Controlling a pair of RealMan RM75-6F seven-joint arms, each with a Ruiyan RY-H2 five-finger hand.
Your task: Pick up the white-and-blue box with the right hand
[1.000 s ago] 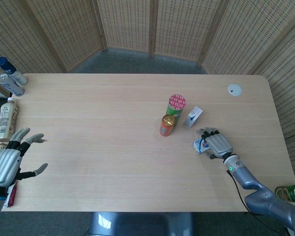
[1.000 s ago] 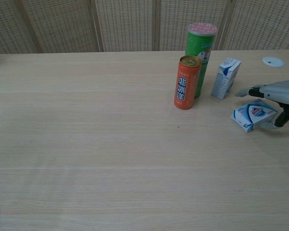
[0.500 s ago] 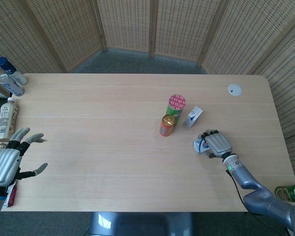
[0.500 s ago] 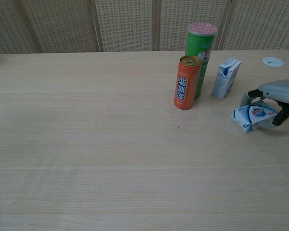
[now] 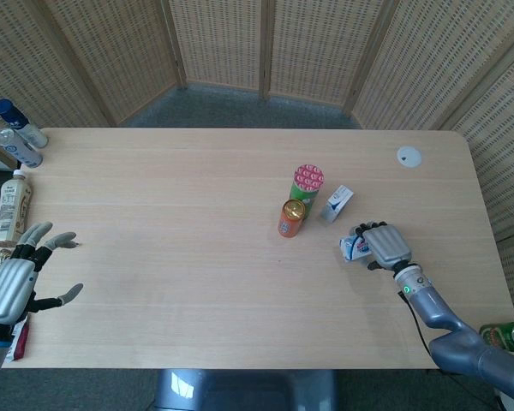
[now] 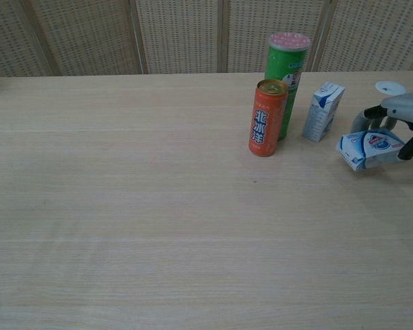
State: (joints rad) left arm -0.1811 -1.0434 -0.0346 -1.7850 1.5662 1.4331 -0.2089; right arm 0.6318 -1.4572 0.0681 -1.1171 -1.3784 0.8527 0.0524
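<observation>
My right hand [image 5: 385,246] [image 6: 399,117] grips the white-and-blue box [image 5: 353,248] [image 6: 367,149] at the table's right side. In the chest view the box hangs tilted, a little above the tabletop, with the fingers curled over its top and far end. My left hand [image 5: 21,278] hovers above the table's front left edge, fingers spread and holding nothing; only the head view shows it.
An orange can [image 5: 291,217] [image 6: 268,117], a tall green tube [image 5: 307,189] [image 6: 286,65] and a small upright white-and-blue carton [image 5: 336,204] [image 6: 323,111] stand just left of the held box. A white disc [image 5: 409,156] lies far right. Bottles [image 5: 15,137] line the left edge.
The right hand's fingers closed over the box, then lifted it off the table and slightly back. The left hand has not moved.
</observation>
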